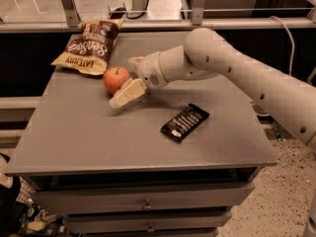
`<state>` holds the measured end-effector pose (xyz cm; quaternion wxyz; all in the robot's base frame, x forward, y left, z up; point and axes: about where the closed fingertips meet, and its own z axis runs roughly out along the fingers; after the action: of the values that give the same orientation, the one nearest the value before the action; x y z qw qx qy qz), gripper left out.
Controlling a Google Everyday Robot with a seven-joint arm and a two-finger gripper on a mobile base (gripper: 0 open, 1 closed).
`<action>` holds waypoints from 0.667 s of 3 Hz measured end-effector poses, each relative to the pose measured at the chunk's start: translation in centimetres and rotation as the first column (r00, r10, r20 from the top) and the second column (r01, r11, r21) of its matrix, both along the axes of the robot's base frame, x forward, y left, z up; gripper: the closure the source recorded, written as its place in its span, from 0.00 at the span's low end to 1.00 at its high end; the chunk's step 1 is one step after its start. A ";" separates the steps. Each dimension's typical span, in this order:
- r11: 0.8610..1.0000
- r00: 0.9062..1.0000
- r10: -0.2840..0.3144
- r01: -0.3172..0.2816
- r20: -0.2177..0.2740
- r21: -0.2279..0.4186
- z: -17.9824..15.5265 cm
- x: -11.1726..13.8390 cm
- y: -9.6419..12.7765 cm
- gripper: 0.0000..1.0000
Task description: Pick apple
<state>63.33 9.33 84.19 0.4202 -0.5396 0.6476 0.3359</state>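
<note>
The apple (115, 79) is small, round and orange-red with a short dark stem. It sits on the grey table (89, 132), left of centre, just in front of the chip bag. My gripper (123, 81) reaches in from the right at table height and is open. One cream finger (127, 93) lies along the apple's front right side. The other finger (135, 61) shows behind the apple on its far right. The apple rests on the table between them.
A brown and yellow chip bag (91, 46) lies at the table's back left. A black snack bar (184, 122) lies right of centre. A metal rail and posts (197, 4) run behind the table. Drawers (145, 201) sit under the tabletop.
</note>
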 end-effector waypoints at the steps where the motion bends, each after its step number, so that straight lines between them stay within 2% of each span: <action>1: 1.000 1.000 0.029 -0.029 0.007 0.013 0.2 -0.3 0.7 0.25; 2: 0.999 0.999 0.035 -0.035 0.006 0.013 0.2 -0.4 1.0 0.54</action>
<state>62.95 10.33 84.35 0.4198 -0.5489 0.6347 0.3459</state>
